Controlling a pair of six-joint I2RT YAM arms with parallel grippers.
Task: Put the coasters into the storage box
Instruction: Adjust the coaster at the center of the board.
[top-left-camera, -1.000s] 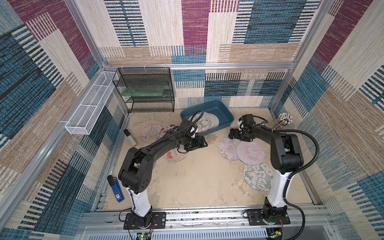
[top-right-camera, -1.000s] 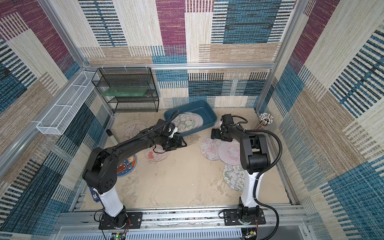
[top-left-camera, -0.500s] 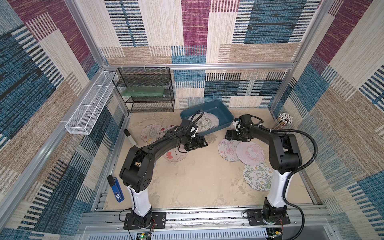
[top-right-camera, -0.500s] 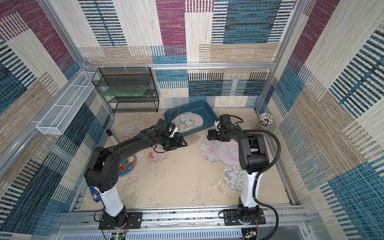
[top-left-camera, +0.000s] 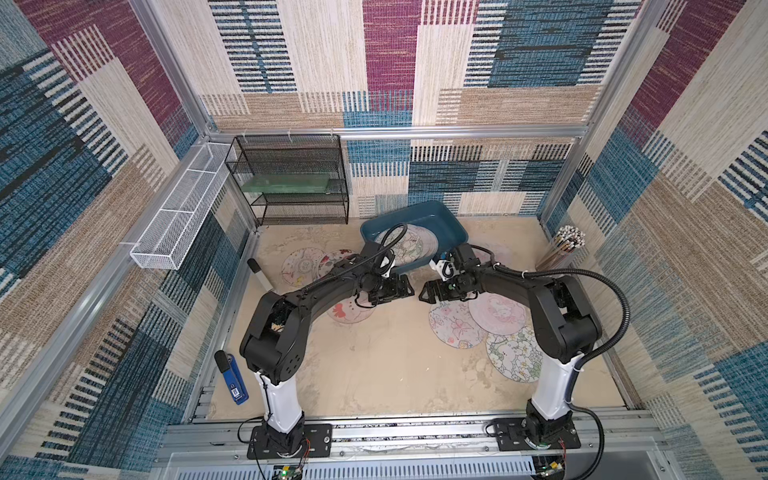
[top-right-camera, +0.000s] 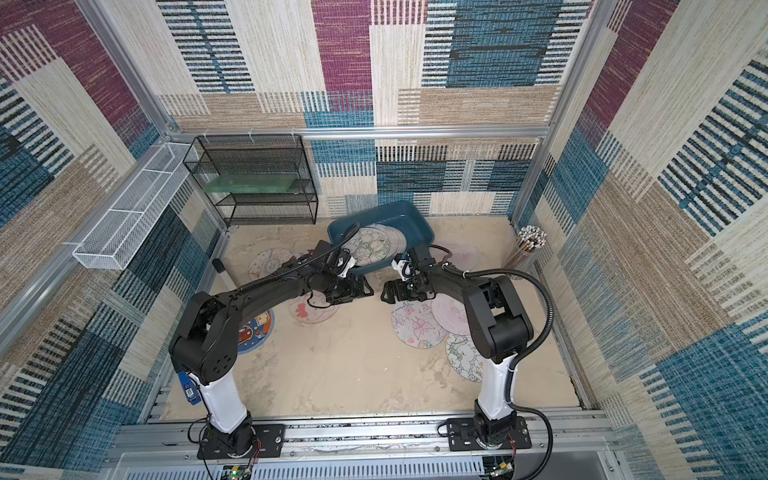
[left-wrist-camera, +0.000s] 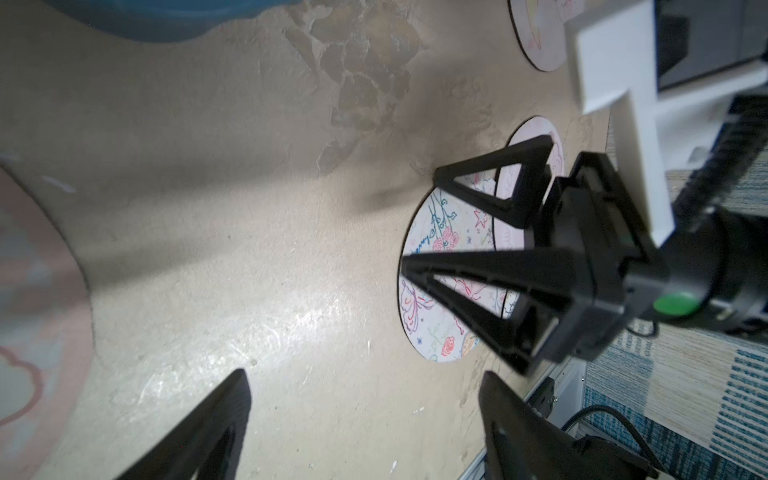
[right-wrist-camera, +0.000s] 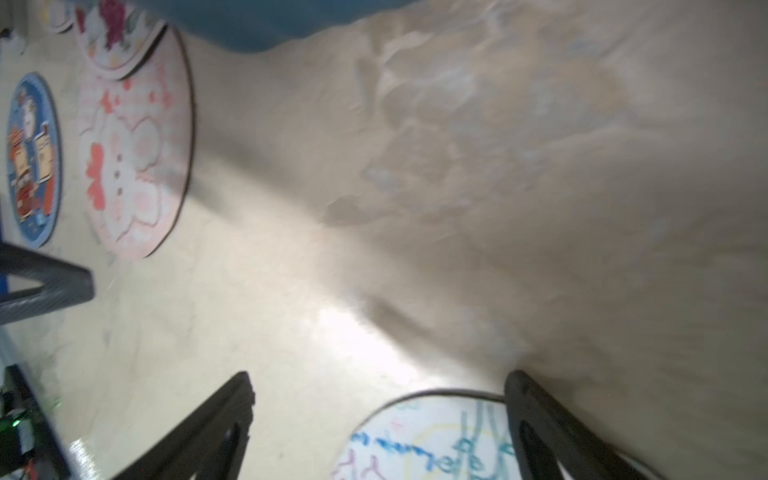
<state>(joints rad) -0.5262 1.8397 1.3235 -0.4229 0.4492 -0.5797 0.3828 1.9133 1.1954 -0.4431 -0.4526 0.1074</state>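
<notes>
Right pincer (top-left-camera: 423, 293) has swung inward in front of the storage box (top-left-camera: 451, 226), at the counter's back edge, by the loose coasters (top-left-camera: 455, 328). Its jaws are wide and empty, apparently lining up another pick. Left pincer (top-left-camera: 409, 289) likewise wide, empty, mid-counter.

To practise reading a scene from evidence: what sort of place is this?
Probably a robot test cell, not a home: carpet-patterned walls on an aluminium frame, a left arm and right arm bolted to a base rail, and coasters laid out as props.
</notes>
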